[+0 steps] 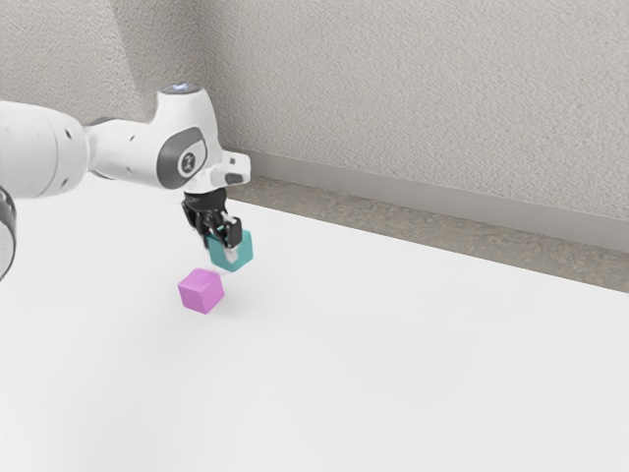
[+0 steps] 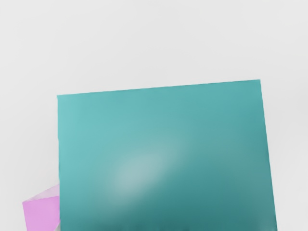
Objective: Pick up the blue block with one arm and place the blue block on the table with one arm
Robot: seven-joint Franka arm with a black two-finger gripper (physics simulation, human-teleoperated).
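Grasps the blue block point(image 1: 242, 253), teal in hue, between the jaws of the black gripper point(image 1: 220, 247), suspending it above the white table point(image 1: 393, 364), near the magenta block point(image 1: 200, 292)

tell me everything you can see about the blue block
The blue block is a plain teal cube, one solid piece with flat faces, straight edges and no markings. It looks smooth, with a soft sheen in the wrist view; I can't tell what it is made of. My gripper is shut on it from two sides. It sits close to the pink block; whether it touches the table is unclear.
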